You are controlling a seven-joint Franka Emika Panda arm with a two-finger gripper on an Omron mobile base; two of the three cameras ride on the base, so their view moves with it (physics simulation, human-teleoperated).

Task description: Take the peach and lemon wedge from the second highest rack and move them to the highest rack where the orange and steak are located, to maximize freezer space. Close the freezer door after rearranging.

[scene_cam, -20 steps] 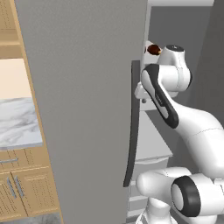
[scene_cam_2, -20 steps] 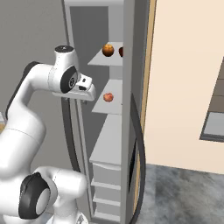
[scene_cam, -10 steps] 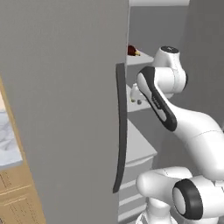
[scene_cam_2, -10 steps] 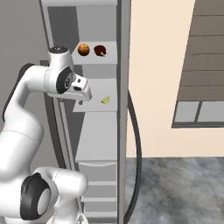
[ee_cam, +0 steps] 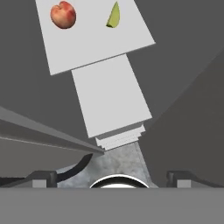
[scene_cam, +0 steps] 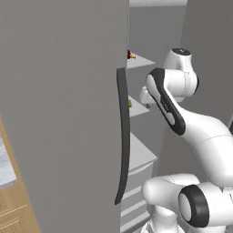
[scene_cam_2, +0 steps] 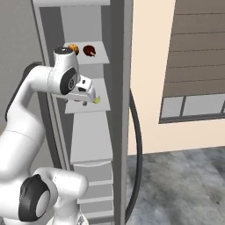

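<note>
Overhead, pale grey shelves (scene_cam_2: 90,104) beside beige wall (scene_cam_2: 149,88).

Freezer door (scene_cam: 68,113) stands open, tall grey panel with curved dark handle. Highest rack (scene_cam_2: 102,58) holds orange (scene_cam_2: 73,48) and dark steak (scene_cam_2: 89,50) side by side. One rack below it, reddish peach (ee_cam: 63,15) and yellow-green lemon wedge (ee_cam: 113,16) lie apart.

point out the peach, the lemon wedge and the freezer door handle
peach (ee_cam: 63,15), hand view, middle of the fruit
lemon wedge (ee_cam: 113,15), hand view, middle of the wedge
freezer door handle (scene_cam: 123,136), left base view, midway along the dark bar
</note>
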